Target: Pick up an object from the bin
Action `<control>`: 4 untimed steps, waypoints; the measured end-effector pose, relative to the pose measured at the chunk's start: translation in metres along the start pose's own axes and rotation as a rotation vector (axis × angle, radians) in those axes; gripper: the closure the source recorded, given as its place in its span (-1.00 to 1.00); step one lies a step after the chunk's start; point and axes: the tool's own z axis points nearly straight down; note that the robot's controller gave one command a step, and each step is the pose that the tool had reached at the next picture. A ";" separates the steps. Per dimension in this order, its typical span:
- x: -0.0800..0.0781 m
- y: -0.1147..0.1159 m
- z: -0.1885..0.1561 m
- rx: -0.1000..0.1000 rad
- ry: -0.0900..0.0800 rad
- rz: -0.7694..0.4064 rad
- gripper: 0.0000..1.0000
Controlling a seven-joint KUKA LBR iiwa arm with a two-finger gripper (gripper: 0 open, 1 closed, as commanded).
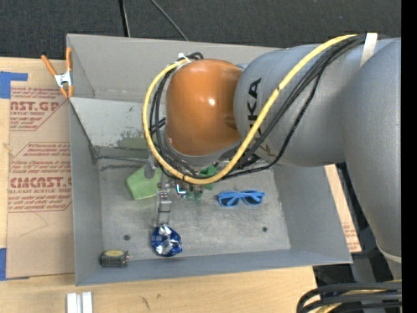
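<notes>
Blue-and-white crumpled ball: on the floor of the grey metal bin, near its 6 o'clock wall.
Gripper: just above that ball, at its 12 o'clock; whether parted or closed, cannot tell.
Green block: gripper's 10 o'clock.
Blue plastic sunglasses: gripper's 2 o'clock.

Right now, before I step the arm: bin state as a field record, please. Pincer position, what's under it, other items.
pincer position: pincer low over the bin floor, toward the front wall
under it: crumpled blue-and-white wad, right at the pincer's tip; contact unclear
view's left of pincer: green block
view's right of pincer: blue sunglasses, lying flat
front left corner: small black-and-yellow item
container: grey bin
</notes>
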 end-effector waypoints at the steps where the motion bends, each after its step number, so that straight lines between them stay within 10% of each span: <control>1: 0.030 -0.027 0.135 0.001 0.001 -0.146 -1.00; 2: 0.027 -0.026 0.131 -0.001 -0.006 -0.146 1.00; 3: 0.027 -0.026 0.131 -0.001 -0.006 -0.145 -1.00; 4: 0.030 -0.121 0.109 0.004 -0.006 -0.077 -1.00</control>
